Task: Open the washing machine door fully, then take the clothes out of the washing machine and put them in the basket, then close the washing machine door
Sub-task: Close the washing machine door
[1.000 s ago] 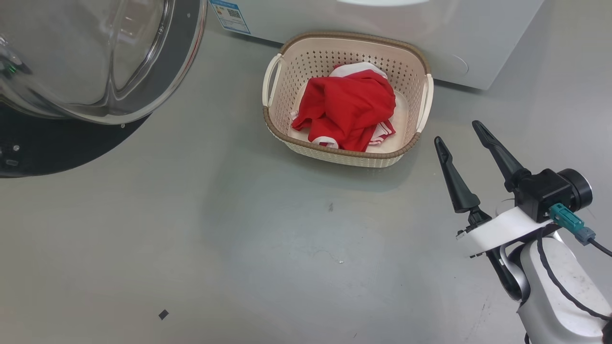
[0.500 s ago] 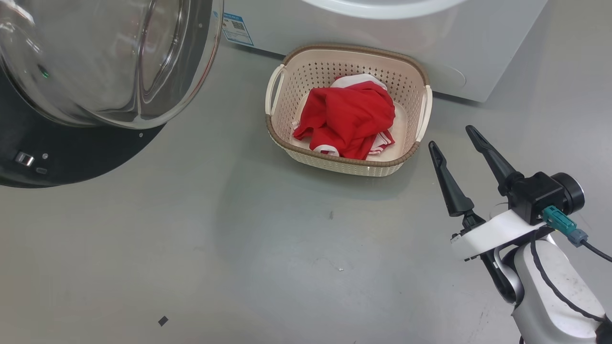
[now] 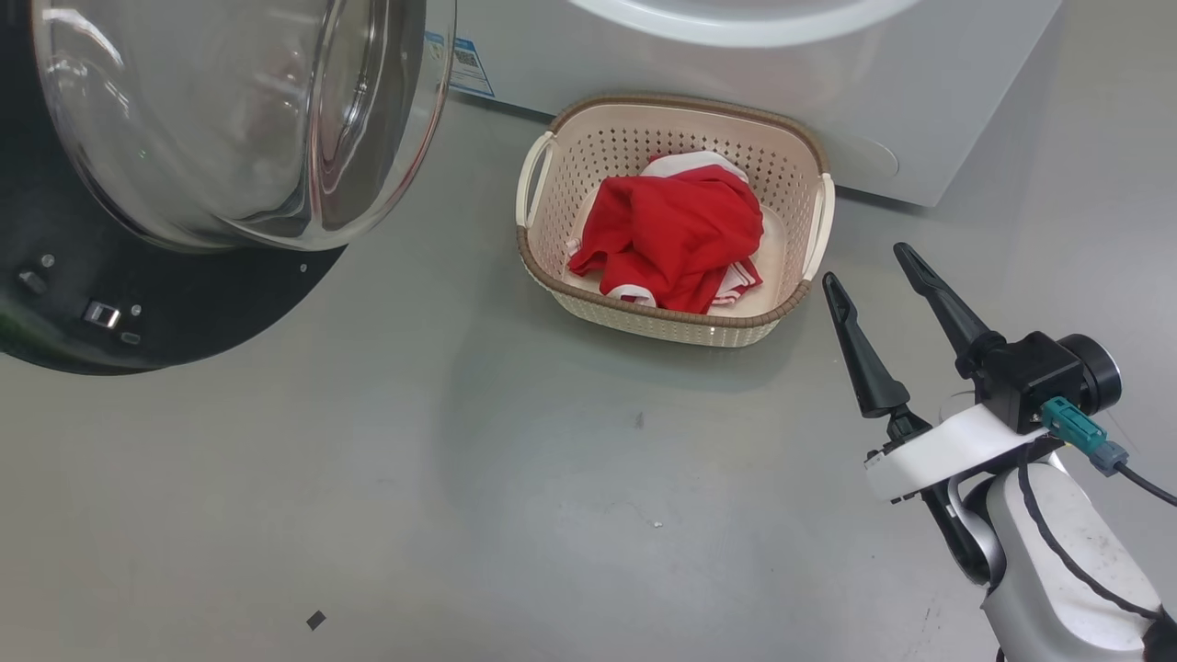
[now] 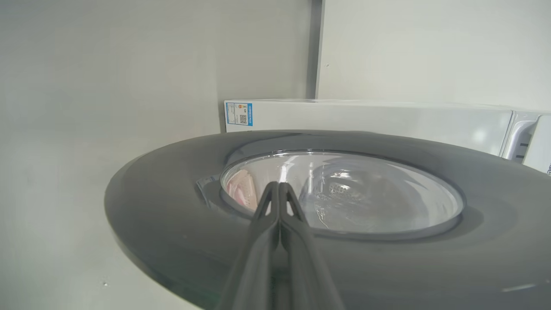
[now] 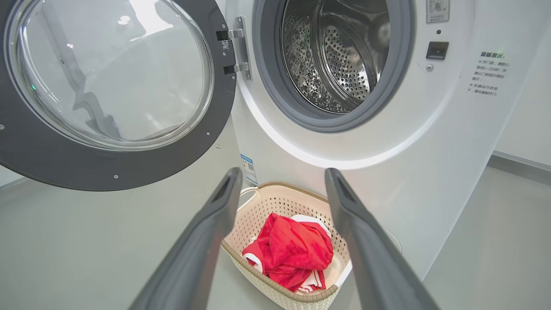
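One slip threatens: with the clothes (image 3: 676, 234) in the basket (image 3: 664, 318) at ten o'clock from the wide-spread, empty right gripper (image 3: 864, 267), the pinched-together left gripper (image 4: 279, 186) at the washing machine door (image 4: 172, 224) may skid off its glossy face, leaving it ajar.

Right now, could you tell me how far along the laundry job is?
Done: the washing machine door stands open, the clothes lie in the basket, and the drum looks empty. In hand: the shut left gripper points at the door's outer face; the right gripper hangs open near the basket. Left: closing the door.
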